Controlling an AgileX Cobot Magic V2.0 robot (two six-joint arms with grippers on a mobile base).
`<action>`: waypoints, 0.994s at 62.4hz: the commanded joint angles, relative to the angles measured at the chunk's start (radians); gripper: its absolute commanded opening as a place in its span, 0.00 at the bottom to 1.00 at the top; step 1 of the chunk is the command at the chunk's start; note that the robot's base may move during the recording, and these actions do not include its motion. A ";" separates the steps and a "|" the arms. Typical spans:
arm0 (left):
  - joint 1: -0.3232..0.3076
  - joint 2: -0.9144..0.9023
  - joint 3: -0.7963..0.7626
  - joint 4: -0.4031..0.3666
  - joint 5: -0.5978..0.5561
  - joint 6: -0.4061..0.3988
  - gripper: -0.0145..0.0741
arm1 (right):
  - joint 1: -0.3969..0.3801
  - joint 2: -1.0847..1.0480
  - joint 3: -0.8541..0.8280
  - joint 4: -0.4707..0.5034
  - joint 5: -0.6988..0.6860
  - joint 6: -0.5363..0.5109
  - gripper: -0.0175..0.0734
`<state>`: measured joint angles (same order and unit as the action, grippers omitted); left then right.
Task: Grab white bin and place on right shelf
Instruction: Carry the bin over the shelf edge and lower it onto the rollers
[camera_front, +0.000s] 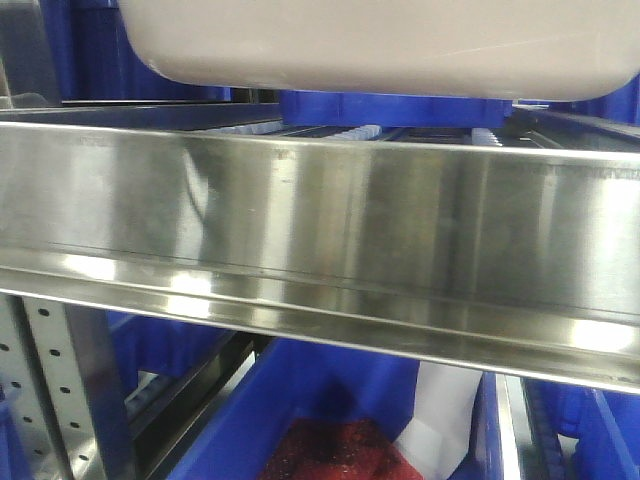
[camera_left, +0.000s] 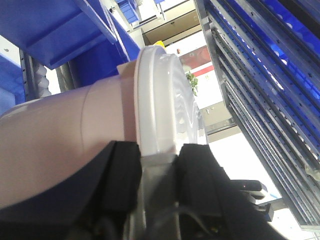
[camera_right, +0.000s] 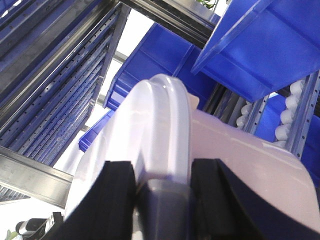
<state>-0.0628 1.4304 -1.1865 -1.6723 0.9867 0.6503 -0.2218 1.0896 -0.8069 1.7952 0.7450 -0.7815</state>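
Observation:
The white bin (camera_front: 380, 45) hangs at the top of the front view, its rounded underside just above the right shelf (camera_front: 320, 220), a shiny steel rail. In the left wrist view my left gripper (camera_left: 157, 152) is shut on the bin's (camera_left: 55, 140) glossy white rim (camera_left: 160, 105). In the right wrist view my right gripper (camera_right: 162, 177) is shut on the rim at the other end of the bin (camera_right: 235, 165), black fingers (camera_right: 117, 192) on each side of it.
Blue plastic bins (camera_front: 400, 105) sit behind the white bin on the shelf, and one more (camera_front: 320, 420) with red contents lies below the rail. A perforated upright (camera_front: 60, 390) stands at lower left. Blue bins (camera_right: 260, 40) and steel rails (camera_left: 265, 100) hang close overhead.

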 joint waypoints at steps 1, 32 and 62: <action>-0.055 -0.046 -0.036 -0.045 0.339 0.012 0.12 | 0.035 -0.033 -0.044 0.088 0.252 -0.006 0.26; -0.055 -0.046 -0.036 -0.045 0.338 0.012 0.12 | 0.035 -0.033 -0.044 0.088 0.252 -0.006 0.26; -0.055 -0.043 -0.036 -0.060 0.275 0.012 0.12 | 0.035 -0.033 -0.044 0.088 0.234 -0.006 0.26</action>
<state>-0.0628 1.4304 -1.1865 -1.6757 0.9867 0.6496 -0.2218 1.0896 -0.8069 1.7952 0.7410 -0.7815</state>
